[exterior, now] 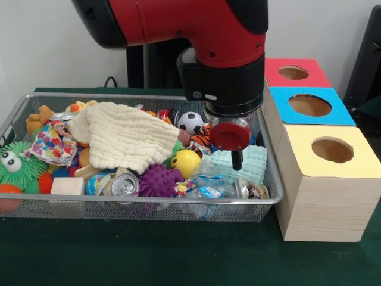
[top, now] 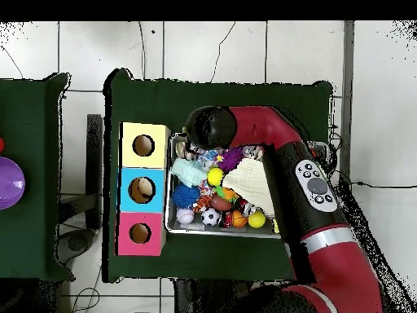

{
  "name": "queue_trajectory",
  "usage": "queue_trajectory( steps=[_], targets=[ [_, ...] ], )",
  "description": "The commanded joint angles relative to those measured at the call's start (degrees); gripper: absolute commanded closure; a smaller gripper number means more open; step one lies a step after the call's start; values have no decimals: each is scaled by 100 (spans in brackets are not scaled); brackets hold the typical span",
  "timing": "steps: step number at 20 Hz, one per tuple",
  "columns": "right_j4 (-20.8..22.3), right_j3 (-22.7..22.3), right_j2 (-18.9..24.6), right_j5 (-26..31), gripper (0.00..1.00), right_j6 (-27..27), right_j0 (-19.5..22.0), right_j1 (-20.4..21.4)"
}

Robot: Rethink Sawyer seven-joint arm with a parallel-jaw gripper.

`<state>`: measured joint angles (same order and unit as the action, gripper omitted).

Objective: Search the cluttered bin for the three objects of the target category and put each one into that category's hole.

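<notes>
Green cloth (exterior: 149,256) across table foreground. Behind it, wire-mesh bin (exterior: 24,107), crowded. Left to right within: green spiky ball with googly eyes (exterior: 16,167) against left wall; small wooden cube (exterior: 67,186) at front mesh; patterned fabric pouch (exterior: 52,143) behind; cream knitted cloth (exterior: 122,136) draped over centre-left; crushed drink can (exterior: 122,186) at front, end outward; purple spiky ball (exterior: 159,180) just beside can; yellow ball (exterior: 186,162) touching it from behind; small football (exterior: 191,121) toward rear; mint-green folded cloth (exterior: 253,164) at right, with crumpled clear wrappers (exterior: 208,187) in front. Target category not identifiable from either view. Right of bin, touching its end, row of three wooden boxes with one round hole each: yellow-topped box (exterior: 324,158) nearest, blue-topped box (exterior: 309,106) in middle, red-topped box (exterior: 296,72) farthest. Seen from overhead: same order, yellow (top: 144,145), blue (top: 142,190), red (top: 140,233). Gripper (exterior: 236,159) hanging from red and black arm (exterior: 196,30) above right part of bin, tip low over mint-green cloth; contact uncertain, finger spread not discernible, nothing visibly held.
</notes>
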<state>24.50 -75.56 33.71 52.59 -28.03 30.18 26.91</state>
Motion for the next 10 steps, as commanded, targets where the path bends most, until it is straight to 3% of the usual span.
queue_trajectory(
  steps=[1, 9, 10],
  targets=[
    [87, 801, -227, 907, 100, 166, 221, -407],
    [358, 1185, -385, 1488, 100, 382, 262, -517],
    [438, 1231, -444, 1577, 0, 368, 226, -510]
  ],
)
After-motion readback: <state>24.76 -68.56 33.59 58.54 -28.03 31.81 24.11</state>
